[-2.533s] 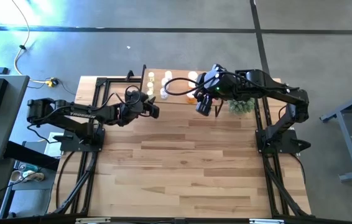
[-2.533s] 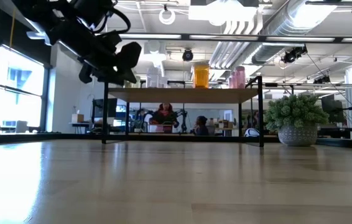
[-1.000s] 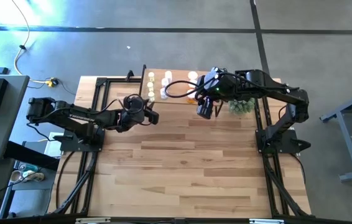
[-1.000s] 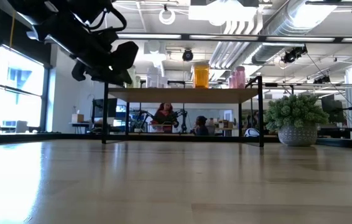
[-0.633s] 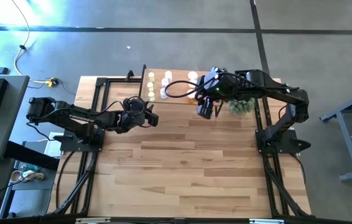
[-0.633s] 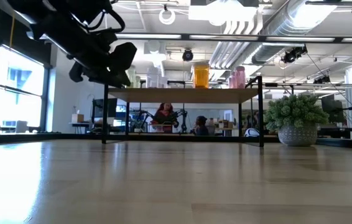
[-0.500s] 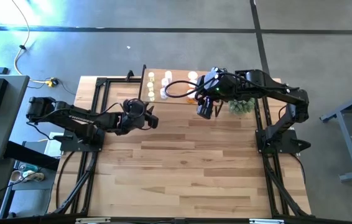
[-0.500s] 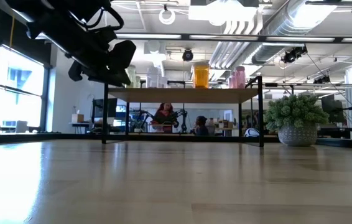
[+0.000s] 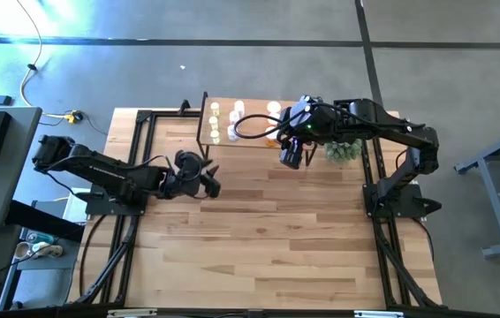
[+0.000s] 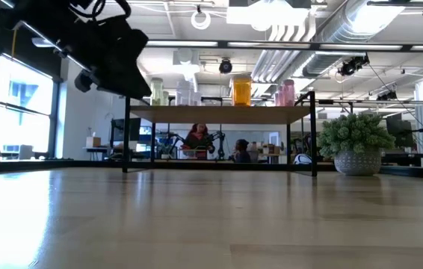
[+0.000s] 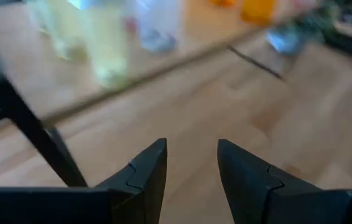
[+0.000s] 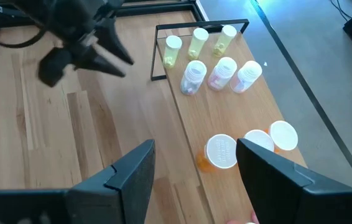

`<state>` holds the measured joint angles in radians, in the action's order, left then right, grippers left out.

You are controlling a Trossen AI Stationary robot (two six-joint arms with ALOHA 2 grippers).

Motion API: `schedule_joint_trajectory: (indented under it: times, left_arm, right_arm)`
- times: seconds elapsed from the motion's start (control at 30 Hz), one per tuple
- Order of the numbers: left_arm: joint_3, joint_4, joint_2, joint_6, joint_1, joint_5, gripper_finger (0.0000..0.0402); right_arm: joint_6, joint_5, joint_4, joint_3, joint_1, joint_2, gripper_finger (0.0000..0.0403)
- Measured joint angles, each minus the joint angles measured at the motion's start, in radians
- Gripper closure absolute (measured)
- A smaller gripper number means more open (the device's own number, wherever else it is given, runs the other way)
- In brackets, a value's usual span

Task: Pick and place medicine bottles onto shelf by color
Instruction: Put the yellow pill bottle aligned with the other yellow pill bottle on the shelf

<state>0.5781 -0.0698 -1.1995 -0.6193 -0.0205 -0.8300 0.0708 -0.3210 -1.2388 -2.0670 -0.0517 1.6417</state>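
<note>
Wooden tabletop (image 9: 268, 238) under a concrete-floored room. Raised shelf (image 9: 252, 140) along the far edge, carrying every visible bottle upright: yellow-green bottles (image 12: 196, 42), clear bottles (image 12: 221, 73), orange bottles (image 12: 221, 152). Right gripper (image 12: 194, 180) hanging over the shelf's near edge, fingers spread wide, empty, orange bottles just beyond the tips. Left gripper (image 11: 189, 168) well above bare planks, fingers slightly parted, empty, farther away.

High view: the shelf (image 9: 252, 141) sits top centre on the bench (image 9: 268, 238), bottles (image 9: 224, 122) on it, plant (image 9: 343, 151) to its right.
</note>
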Motion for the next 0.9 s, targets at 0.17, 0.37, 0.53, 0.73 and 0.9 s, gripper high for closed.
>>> schedule_joint_trajectory:
  times: [0.17, 0.37, 0.53, 0.73, 0.9]
  left_arm:
    - [0.0, -0.009, 0.003, 0.112, -0.051, 0.071, 0.0271]
    - [-0.001, 0.08, -0.014, 0.275, -0.064, 0.062, 0.0271]
    - [-0.001, 0.186, -0.031, 0.39, -0.034, 0.121, 0.0271]
    - [-0.001, 0.254, -0.031, 0.553, 0.012, 0.239, 0.0271]
    - [-0.001, 0.253, -0.031, 0.578, 0.085, 0.224, 0.0271]
  right_arm:
    - [-0.001, 0.0, 0.0, 0.0, 0.0, 0.0, 0.0187]
    - [-0.034, 0.0, 0.001, 0.0, 0.0, 0.0, 0.0187]
    - [-0.07, -0.001, 0.01, 0.0, 0.0, 0.0, 0.0187]
    - [-0.079, -0.018, 0.026, 0.0, 0.0, 0.0, 0.0187]
    - [-0.098, -0.02, 0.032, 0.0, -0.001, 0.0, 0.0187]
